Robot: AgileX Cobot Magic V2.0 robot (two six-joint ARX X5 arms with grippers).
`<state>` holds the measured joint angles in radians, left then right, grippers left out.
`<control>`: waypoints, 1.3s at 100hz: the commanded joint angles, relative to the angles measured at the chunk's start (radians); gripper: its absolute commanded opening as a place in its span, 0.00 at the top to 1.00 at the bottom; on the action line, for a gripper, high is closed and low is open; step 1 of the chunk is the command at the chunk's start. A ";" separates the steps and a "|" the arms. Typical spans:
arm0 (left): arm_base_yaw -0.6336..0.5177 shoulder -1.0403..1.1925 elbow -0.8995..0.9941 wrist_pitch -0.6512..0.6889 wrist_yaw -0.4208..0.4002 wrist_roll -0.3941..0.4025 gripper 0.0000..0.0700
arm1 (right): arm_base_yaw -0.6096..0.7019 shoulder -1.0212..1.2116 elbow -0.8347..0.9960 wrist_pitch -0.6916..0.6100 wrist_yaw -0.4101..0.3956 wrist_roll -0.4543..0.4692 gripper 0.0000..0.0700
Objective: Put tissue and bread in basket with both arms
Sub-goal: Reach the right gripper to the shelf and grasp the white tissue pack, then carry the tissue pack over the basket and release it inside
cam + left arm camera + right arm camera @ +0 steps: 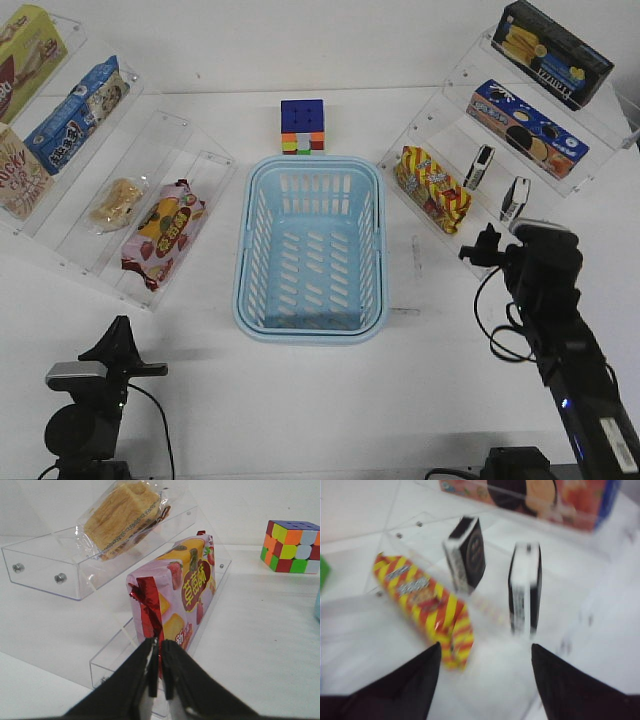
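Note:
The light blue basket [240, 270] stands empty in the middle of the table. The wrapped bread [117, 203] lies on a clear shelf at the left, and also shows in the left wrist view [122, 517]. Two tissue packs [480, 167] [515, 198] stand on edge on the right shelf. My left gripper [120, 325] [159, 645] is shut and empty, low at the front left, short of the shelf. My right gripper [487, 238] [486, 647] is open and empty, just in front of the nearer tissue pack [525, 587]; the other pack [467, 555] stands behind it.
A pink-and-yellow strawberry packet [163, 232] [175, 595] lies on the lowest left shelf, in front of my left gripper. A red-and-yellow striped packet [432, 188] [427, 602] lies beside the tissue packs. A colour cube [302, 126] sits behind the basket. Snack boxes fill the upper shelves.

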<state>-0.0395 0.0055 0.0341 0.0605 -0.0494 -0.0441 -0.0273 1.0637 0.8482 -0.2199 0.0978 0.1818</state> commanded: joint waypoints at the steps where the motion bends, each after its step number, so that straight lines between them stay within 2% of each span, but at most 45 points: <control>1: 0.001 -0.001 -0.019 0.016 0.002 0.002 1.00 | -0.008 0.098 0.080 0.008 0.021 -0.069 0.39; 19: 0.001 -0.001 -0.020 0.016 0.002 0.002 1.00 | -0.041 0.290 0.227 -0.014 0.034 -0.085 0.40; 35: 0.001 -0.001 -0.019 0.016 0.002 0.002 1.00 | -0.060 0.401 0.268 0.019 0.034 -0.085 0.41; 41: 0.001 -0.001 -0.019 0.016 0.002 0.002 1.00 | -0.068 0.432 0.268 0.036 0.034 -0.081 0.44; 46: 0.001 -0.001 -0.019 0.016 0.002 0.002 1.00 | -0.072 0.448 0.268 0.041 0.034 -0.078 0.50; 49: 0.001 -0.001 -0.019 0.016 0.002 0.002 1.00 | -0.073 0.458 0.268 0.048 0.034 -0.078 0.58; 58: 0.001 -0.001 -0.020 0.016 0.002 0.002 1.00 | -0.077 0.463 0.268 0.067 0.034 -0.080 1.00; 82: 0.001 -0.001 -0.019 0.016 0.002 0.002 1.00 | -0.076 0.341 0.284 0.029 0.027 -0.100 1.00; 89: 0.001 -0.001 -0.019 0.016 0.002 0.002 1.00 | -0.071 0.261 0.287 0.006 -0.032 -0.091 1.00; 98: 0.001 -0.001 -0.020 0.016 0.002 0.002 1.00 | -0.036 0.155 0.287 -0.015 -0.150 -0.042 1.00; 109: 0.001 -0.001 -0.019 0.016 0.002 0.002 1.00 | 0.047 0.067 0.287 -0.016 -0.365 0.014 1.00; 118: 0.001 -0.001 -0.020 0.016 0.002 0.002 1.00 | 0.155 0.050 0.287 -0.015 -0.523 0.024 1.00; 122: 0.001 -0.001 -0.019 0.016 0.002 0.002 1.00 | 0.219 0.051 0.286 -0.023 -0.544 0.022 1.00; 130: 0.001 -0.001 -0.019 0.016 0.002 0.002 1.00 | 0.360 0.081 0.286 -0.027 -0.513 -0.011 1.00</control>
<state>-0.0395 0.0055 0.0341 0.0605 -0.0494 -0.0441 0.2268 1.1042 1.1286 -0.2462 -0.4286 0.1814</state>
